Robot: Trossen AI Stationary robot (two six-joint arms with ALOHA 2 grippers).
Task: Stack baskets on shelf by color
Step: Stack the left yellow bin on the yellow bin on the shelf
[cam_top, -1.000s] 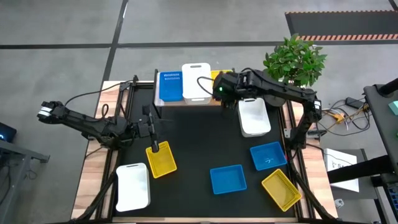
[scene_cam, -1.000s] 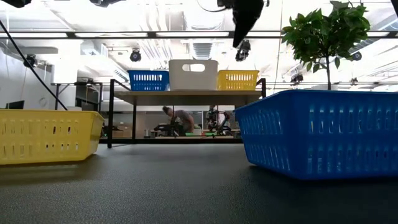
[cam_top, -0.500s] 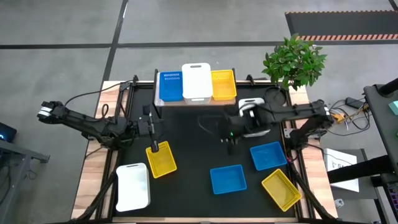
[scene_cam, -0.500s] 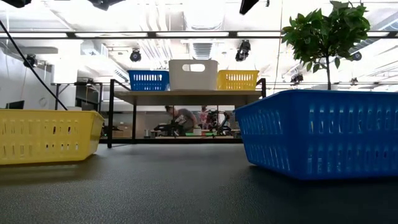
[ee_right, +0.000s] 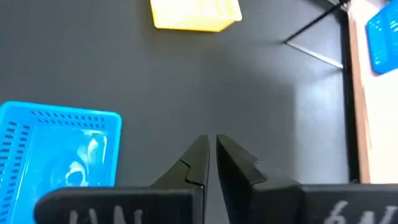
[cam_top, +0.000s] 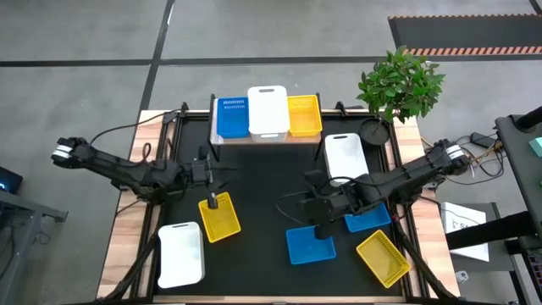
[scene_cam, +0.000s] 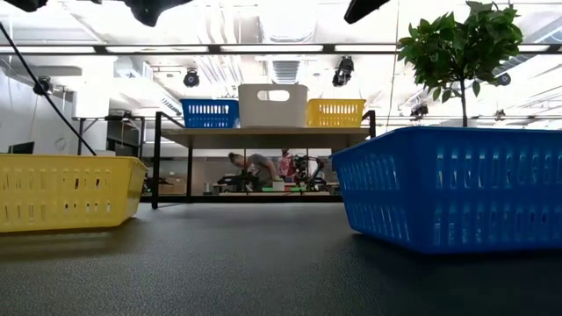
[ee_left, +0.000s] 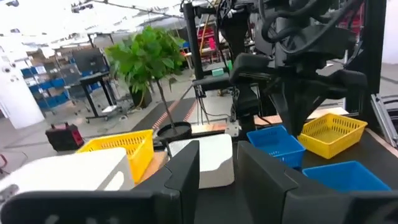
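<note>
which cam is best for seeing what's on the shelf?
High view: the shelf carries a blue basket, white basket and yellow basket side by side. Low view shows them edge-on, far off. Wrist views catch only parts.

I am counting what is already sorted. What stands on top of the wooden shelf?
On the shelf stand a blue basket, a white basket and a yellow basket, side by side. Whether more baskets are nested inside them cannot be seen.

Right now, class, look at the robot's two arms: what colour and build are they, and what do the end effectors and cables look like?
Both arms are dark, slim and jointed. The left end effector has two broad, black, blocky fingers; the right end effector has two black fingers tapering to narrow tips. Thin black cables loop along both arms, and the left arm carries a pale fitting at its outer end.
</note>
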